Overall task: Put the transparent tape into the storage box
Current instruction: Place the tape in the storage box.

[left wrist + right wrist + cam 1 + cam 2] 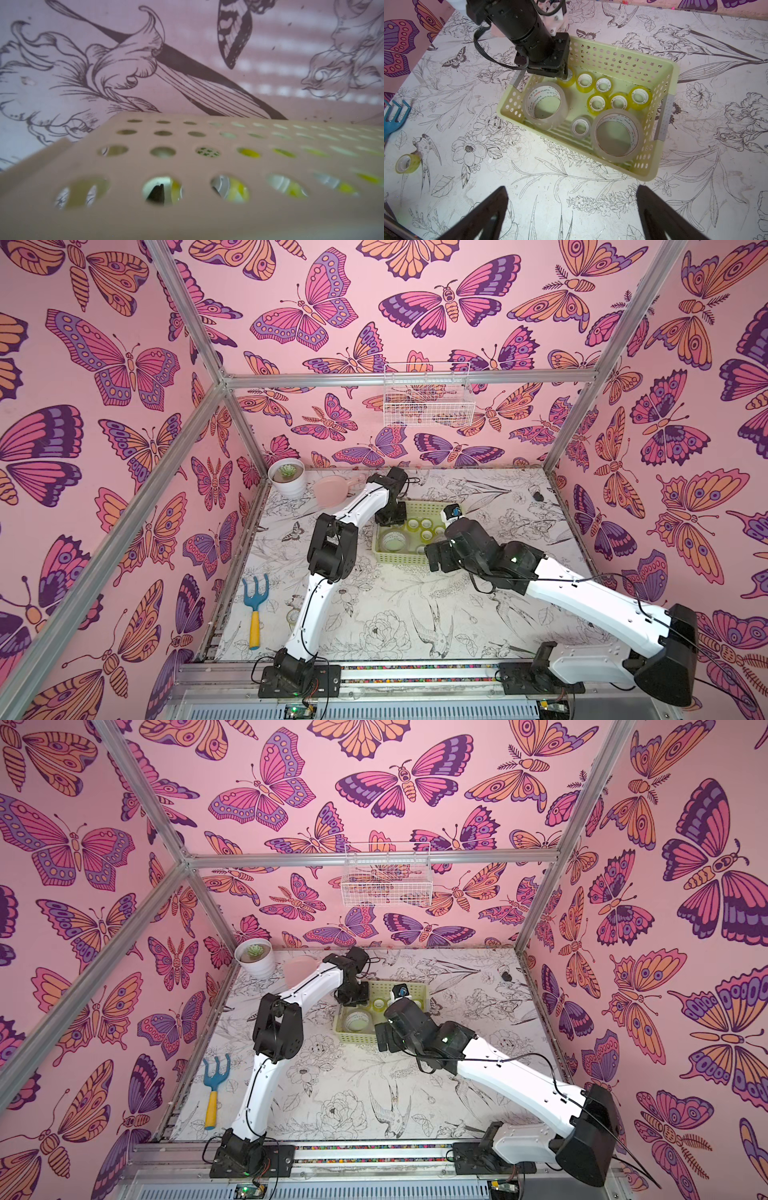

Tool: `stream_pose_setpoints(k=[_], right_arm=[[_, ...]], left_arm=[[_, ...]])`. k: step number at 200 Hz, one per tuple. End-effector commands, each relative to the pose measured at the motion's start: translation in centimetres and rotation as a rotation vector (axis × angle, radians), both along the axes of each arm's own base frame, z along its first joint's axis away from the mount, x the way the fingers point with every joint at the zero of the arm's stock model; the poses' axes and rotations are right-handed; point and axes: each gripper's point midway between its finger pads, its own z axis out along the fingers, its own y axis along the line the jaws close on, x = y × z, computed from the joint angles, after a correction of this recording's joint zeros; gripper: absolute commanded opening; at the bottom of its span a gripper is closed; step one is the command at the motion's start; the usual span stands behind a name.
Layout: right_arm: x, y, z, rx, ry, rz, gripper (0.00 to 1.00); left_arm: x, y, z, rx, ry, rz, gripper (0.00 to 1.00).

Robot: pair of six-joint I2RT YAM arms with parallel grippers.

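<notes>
The storage box (399,558) (357,1038) (670,68), a pale yellow-green perforated basket, stands mid-table. In it lie two big clear tape rolls (545,105), a small clear one and several small yellow ones (639,97). My left gripper (390,517) (352,995) reaches down into the box's far left corner, right over a small yellow roll (570,80). The box wall (187,218) hides its jaws, with only one dark fingertip (156,193) showing through a hole. My right gripper (572,207) (434,562) hangs open and empty over the table by the box's near side. One small yellow roll (408,164) lies loose on the table.
A blue hand fork (254,610) with a yellow handle lies near the left wall. A white pot with a succulent (286,479) and a pink scoop (332,489) sit at the back left. A white wire basket (428,396) hangs on the back wall.
</notes>
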Motion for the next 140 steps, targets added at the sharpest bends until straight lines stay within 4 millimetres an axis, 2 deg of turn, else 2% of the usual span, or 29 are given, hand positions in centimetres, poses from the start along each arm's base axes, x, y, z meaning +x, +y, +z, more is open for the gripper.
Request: stream_pose_setpoints(k=[1, 32, 47, 53, 63, 65, 110, 140], right_arm=[[0.3, -1.0, 0.3, -0.017, -0.011, -0.033, 0.99], [0.8, -1.9, 0.8, -0.022, -0.037, -0.057, 0.99], [1.1, -2.5, 1.2, -0.034, -0.069, -0.071, 0.99], [1.2, -2.7, 1.4, -0.041, -0.084, -0.075, 0.99], [1.5, -3.1, 1.7, -0.053, -0.108, -0.086, 0.99], [1.5, -3.3, 1.8, -0.056, -0.113, -0.089, 0.99], [2.9, -6.2, 3.1, -0.151, -0.259, -0.15, 0.99], [3.9, -9.3, 3.9, -0.221, -0.408, -0.248, 0.99]], left_arm=[[-0.5, 0.6, 5.6, -0.034, -0.066, 0.02, 0.44], [-1.2, 1.1, 9.4, -0.058, -0.126, 0.031, 0.53], [-1.6, 1.5, 11.2, -0.068, -0.154, 0.038, 0.62], [-1.8, 1.7, 11.9, -0.07, -0.168, 0.043, 0.7], [-2.1, 2.1, 12.9, -0.069, -0.187, 0.05, 0.97], [-2.2, 2.2, 13.2, -0.068, -0.192, 0.052, 0.99], [-4.3, 4.7, 17.2, -0.046, -0.286, 0.089, 1.0], [-6.0, 8.0, 18.7, 0.008, -0.365, 0.164, 1.0]])
